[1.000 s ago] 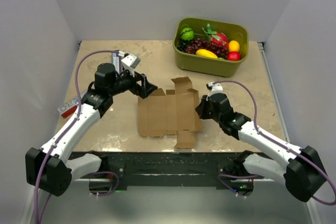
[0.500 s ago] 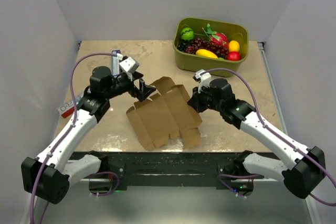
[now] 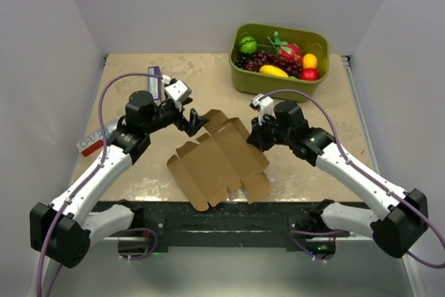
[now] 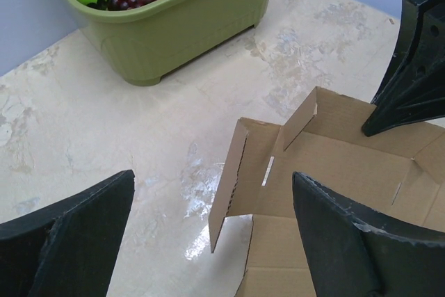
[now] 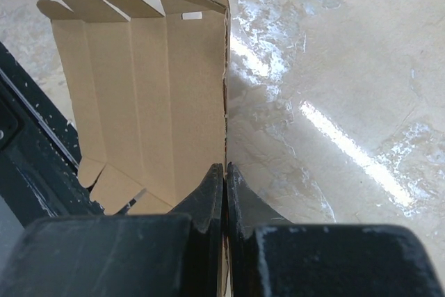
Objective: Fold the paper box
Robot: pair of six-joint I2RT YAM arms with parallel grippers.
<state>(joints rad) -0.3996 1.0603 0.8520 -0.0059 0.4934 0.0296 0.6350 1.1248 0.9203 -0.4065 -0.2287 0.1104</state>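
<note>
The paper box (image 3: 219,161) is a flat brown die-cut sheet held up skewed above the table, its near corner reaching the black front rail. My right gripper (image 3: 256,138) is shut on the sheet's right edge; in the right wrist view the jaws (image 5: 224,172) pinch that edge, with the panels (image 5: 153,88) stretching away. My left gripper (image 3: 195,122) is open and empty, hovering at the sheet's far left corner. In the left wrist view its fingers (image 4: 212,234) straddle a raised flap of the box (image 4: 334,172), without touching it. The right gripper's fingers (image 4: 417,53) show beyond.
A green bin (image 3: 271,85) of toy fruit stands at the back right, also in the left wrist view (image 4: 181,33). A slim purple-and-white box (image 3: 154,83) stands behind my left arm. A red-and-white box (image 3: 90,142) lies at the left edge. The black rail (image 3: 222,217) borders the front.
My right gripper has taken the sheet's right edge and swung the sheet round, so it is now held diagonal. My left gripper has barely moved, staying open.
</note>
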